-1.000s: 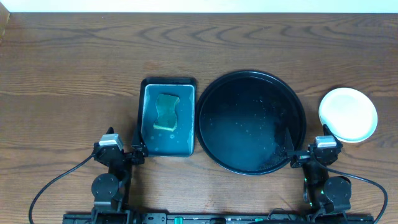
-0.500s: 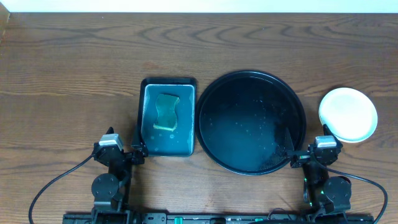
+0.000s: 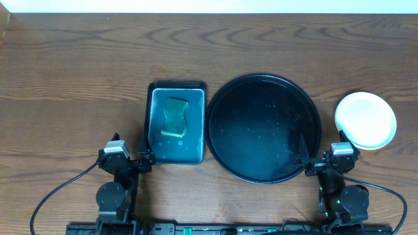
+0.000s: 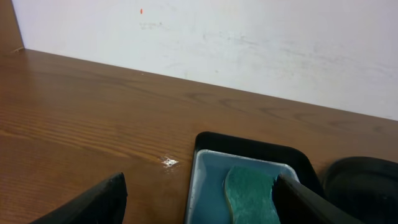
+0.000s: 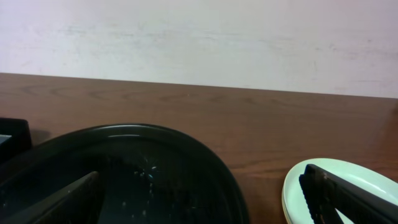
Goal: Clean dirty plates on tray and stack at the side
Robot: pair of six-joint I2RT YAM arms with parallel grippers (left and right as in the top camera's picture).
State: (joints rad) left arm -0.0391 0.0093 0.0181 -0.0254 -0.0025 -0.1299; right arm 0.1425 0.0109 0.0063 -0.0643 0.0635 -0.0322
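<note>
Seeing both tools low at near bench (image 3: 78,78) edge. Left tool (image 4: 200,180): jaws wide, gripping nothing, aimed at teal tray (image 3: 176,83). Green sponge (image 3: 175,117) lies flat inside it. Right tool (image 5: 200,177): jaws wide, we see nothing gripped, near right rim of black tray (image 3: 264,77). We note pale specks on black tray's floor. Plates (image 3: 366,119) sit stacked on bench, right of black tray, near rim, not touching; top face plain white. Trays just beside each other.

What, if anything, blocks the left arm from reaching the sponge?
Nothing visible, so probably yes: left end effector open and empty near the teal tray, sponge lying uncovered inside.
</note>
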